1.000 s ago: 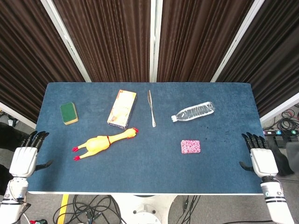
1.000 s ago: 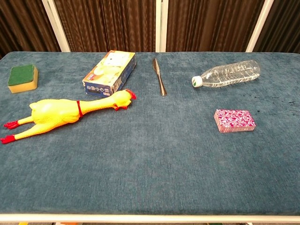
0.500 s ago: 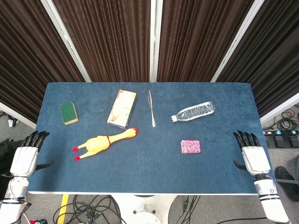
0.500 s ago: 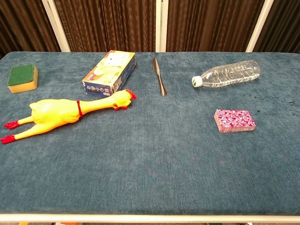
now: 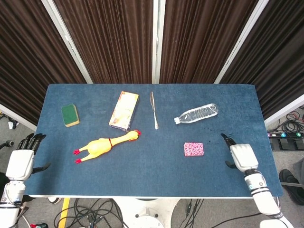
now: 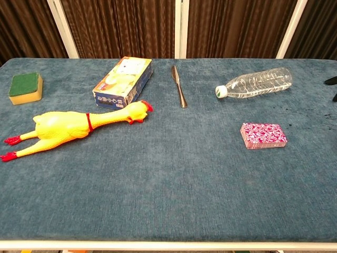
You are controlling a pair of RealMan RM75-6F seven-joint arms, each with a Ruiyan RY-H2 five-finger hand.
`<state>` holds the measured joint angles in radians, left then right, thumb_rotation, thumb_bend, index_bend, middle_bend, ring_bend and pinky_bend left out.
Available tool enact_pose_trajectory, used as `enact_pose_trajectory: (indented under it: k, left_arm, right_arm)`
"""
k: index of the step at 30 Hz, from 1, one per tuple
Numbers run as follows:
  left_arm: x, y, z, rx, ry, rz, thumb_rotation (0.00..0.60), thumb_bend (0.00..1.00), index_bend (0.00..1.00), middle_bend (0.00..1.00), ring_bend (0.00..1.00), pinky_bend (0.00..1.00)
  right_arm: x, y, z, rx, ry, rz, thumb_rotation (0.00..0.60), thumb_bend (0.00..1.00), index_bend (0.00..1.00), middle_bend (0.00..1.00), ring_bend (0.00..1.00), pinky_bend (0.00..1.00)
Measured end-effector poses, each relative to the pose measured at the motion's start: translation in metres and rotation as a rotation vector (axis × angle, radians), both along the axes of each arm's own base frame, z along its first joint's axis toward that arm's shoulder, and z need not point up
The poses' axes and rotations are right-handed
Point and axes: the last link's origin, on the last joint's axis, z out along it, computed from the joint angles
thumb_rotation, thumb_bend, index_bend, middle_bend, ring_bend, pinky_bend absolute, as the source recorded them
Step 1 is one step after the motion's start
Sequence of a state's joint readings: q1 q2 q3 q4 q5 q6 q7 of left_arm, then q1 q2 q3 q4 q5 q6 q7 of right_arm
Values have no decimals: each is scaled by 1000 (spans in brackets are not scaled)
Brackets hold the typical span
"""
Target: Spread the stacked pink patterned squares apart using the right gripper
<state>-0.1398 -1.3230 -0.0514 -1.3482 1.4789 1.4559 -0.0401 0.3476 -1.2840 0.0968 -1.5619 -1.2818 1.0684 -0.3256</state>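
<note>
- Tabletop [image 5: 152, 166]: blue cloth surface; the right hand sits over its right portion, and the left hand hangs just off its left edge.
- Rubber chicken [image 5: 107, 144]: yellow with red feet and comb, lying on its side, far to the left of the right hand and nearer the left hand.
- Carton [image 5: 124, 110]: flat yellow-and-white box, lying beyond the chicken, well away from both hands.
- Water bottle [image 5: 196, 114]: clear plastic, on its side with the cap toward the middle, beyond the right hand and to its left.
- Right hand [image 5: 240, 154]: empty, touching nothing; fingers point away from the robot; whether they are spread or together cannot be told from the head view. Only dark fingertips show at the right edge of the chest view.
- Left hand [image 5: 21, 159]: empty, fingers extended and slightly apart.
- Table knife [image 5: 154, 110]: metal, lying straight, between carton and bottle.
- Sponge [image 5: 70, 115]: green on yellow, beyond the left hand.
- Stack of pink patterned squares [image 5: 194, 149]: neat, unspread, lying flat near the right hand on its left, not touching it.
</note>
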Motion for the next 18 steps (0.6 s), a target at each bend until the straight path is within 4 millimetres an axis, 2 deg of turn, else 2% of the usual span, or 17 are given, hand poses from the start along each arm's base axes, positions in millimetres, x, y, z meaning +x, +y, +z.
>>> enact_pose_trajectory:
  k: [8,13,16,18]
  left_arm:
    - [-1,-1,2,-1,1,8,600,28,138,133,79,185]
    - [-3,-1,3,-8,-3,17,600,28,138,133,79,185]
    - [-3,0,3,-8,-6,21,600,28,139,133,79,185]
    - [-4,0,3,-7,-8,24,600,28,139,135,79,185]
  right_arm:
    - [21,-17,-20,37,85,43,600,104,181,280,738,902]
    - [35,-23,-35,71,106,66,600,105,248,279,737,902]
    - [41,-26,-41,85,117,73,600,104,324,275,737,903]
    - [44,-28,-45,93,123,74,600,105,333,273,737,903]
